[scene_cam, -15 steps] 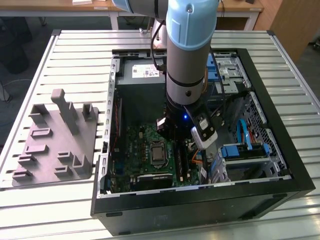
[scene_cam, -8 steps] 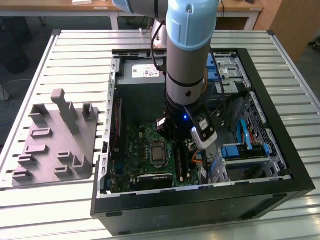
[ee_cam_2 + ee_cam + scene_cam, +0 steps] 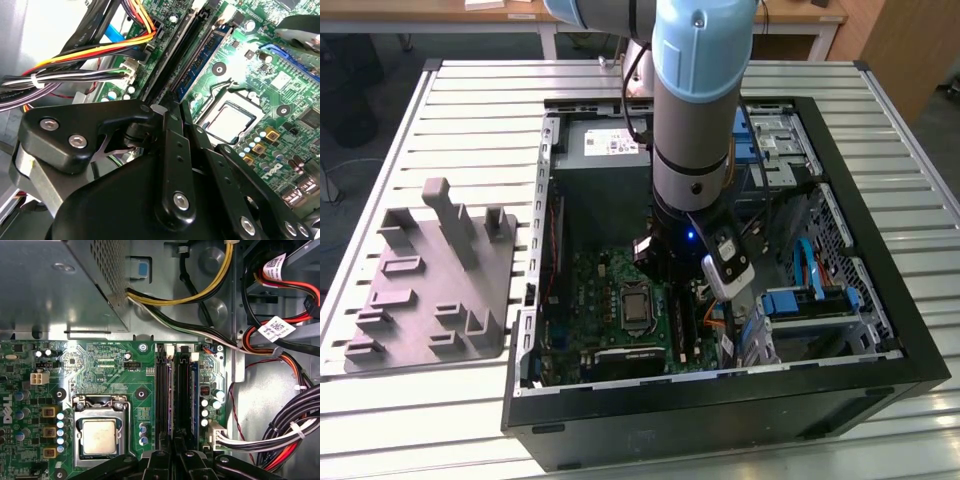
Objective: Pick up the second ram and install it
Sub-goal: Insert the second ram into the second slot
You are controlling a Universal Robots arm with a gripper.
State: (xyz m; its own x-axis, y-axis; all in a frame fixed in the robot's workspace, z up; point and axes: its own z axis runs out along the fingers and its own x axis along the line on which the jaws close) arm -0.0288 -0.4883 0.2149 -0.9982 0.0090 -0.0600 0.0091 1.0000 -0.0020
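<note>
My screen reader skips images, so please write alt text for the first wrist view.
The gripper sits low over a green motherboard, at the end of two black RAM slots. A bare CPU sits beside the slots, and cable bundles run along the case.

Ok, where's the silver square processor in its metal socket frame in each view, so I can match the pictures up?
Exterior view: the silver square processor sits mid-way across the green motherboard, inside the open case.
Second wrist view: it lies between the board's blue-edged connector and the memory slots.
First wrist view: it lies framed by its metal socket.
Shared landmark: the long black memory slots alongside it.
</note>
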